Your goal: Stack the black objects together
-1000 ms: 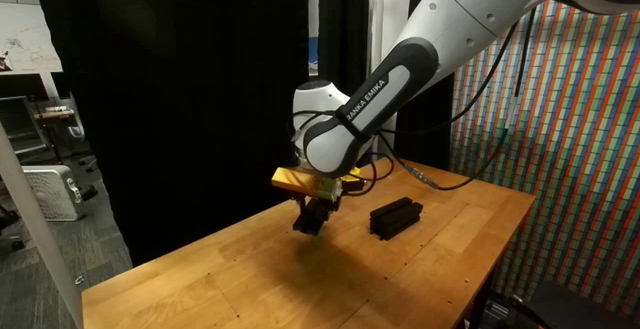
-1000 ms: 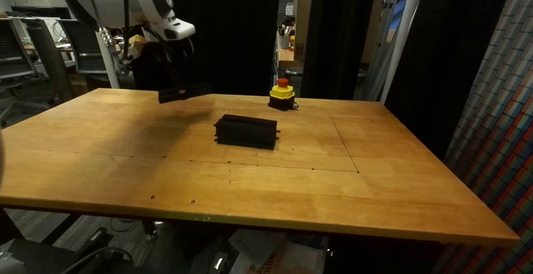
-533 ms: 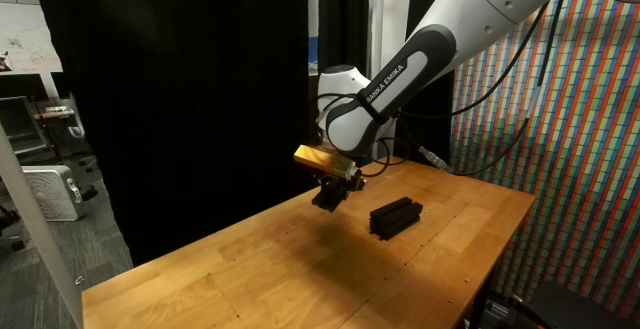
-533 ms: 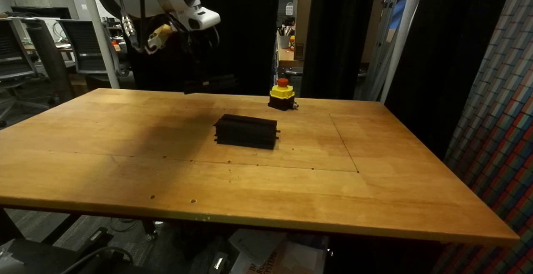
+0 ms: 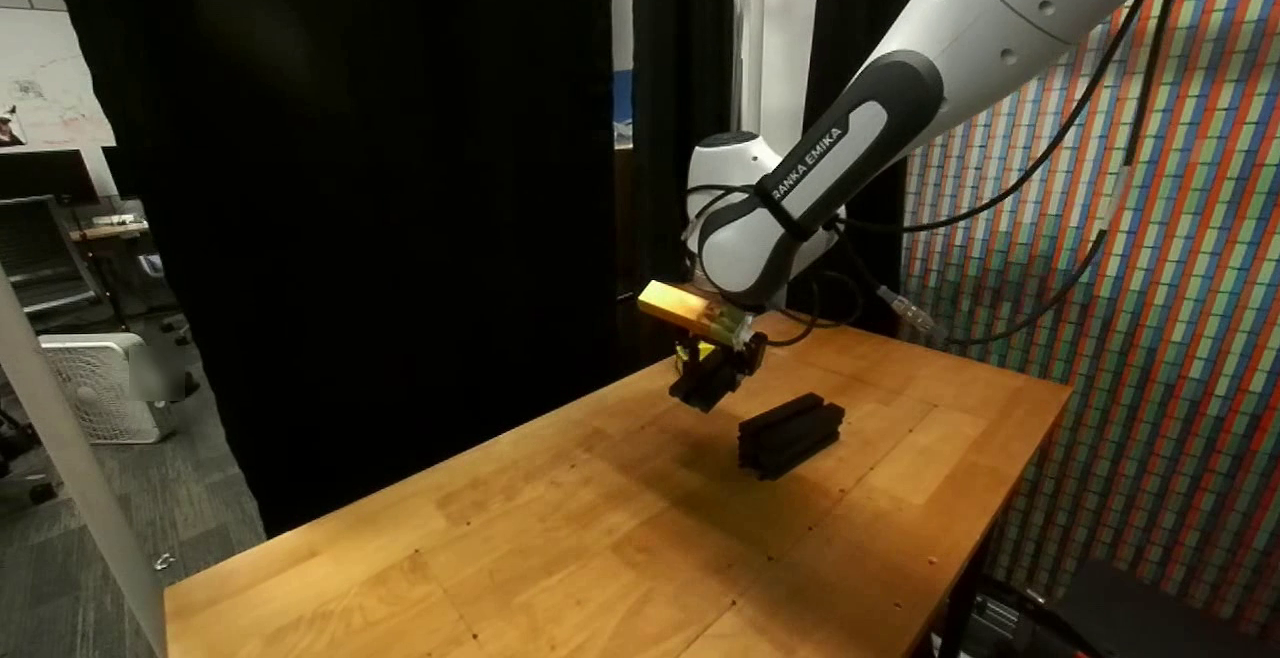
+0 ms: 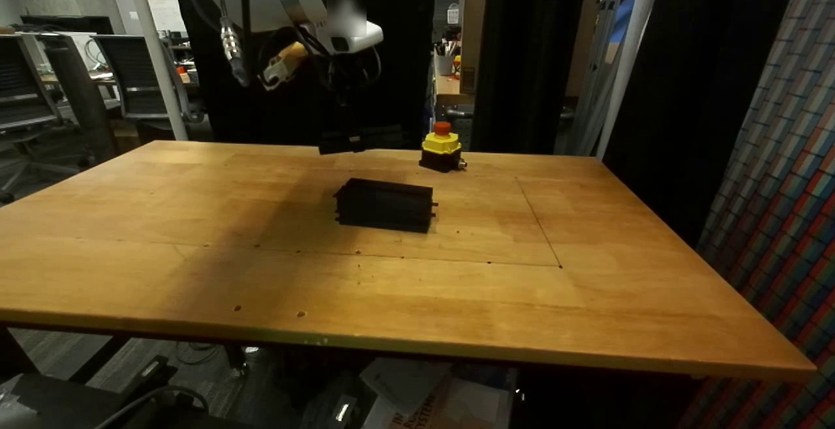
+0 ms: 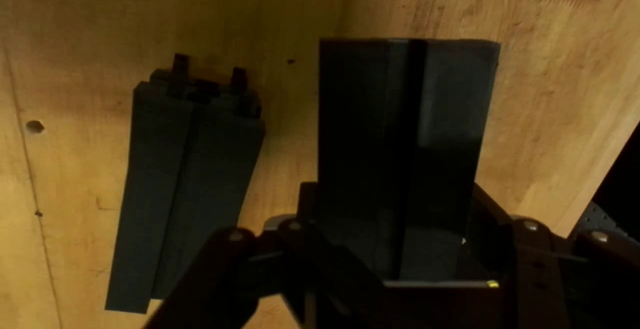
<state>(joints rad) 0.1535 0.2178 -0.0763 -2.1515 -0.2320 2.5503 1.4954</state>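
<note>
- The table (image 6: 456,305) is marked with thin lines and small holes.
- The arm (image 5: 850,143) is stretched over it.
- The gripper (image 7: 394,194) is clamped on a black piece (image 7: 367,144).
- The stack (image 6: 385,206), also black, is set on the table.
- The black piece is held above the table, beside the stack and apart from both.
- The yellow-and-red button (image 6: 441,145) is placed near the far edge in an exterior view.

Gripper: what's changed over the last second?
The gripper moved toward the black stack, rightward in both exterior views, carrying the black object it already held; nothing newly grasped or released. The black stack and the yellow-and-red button stayed put.
</note>
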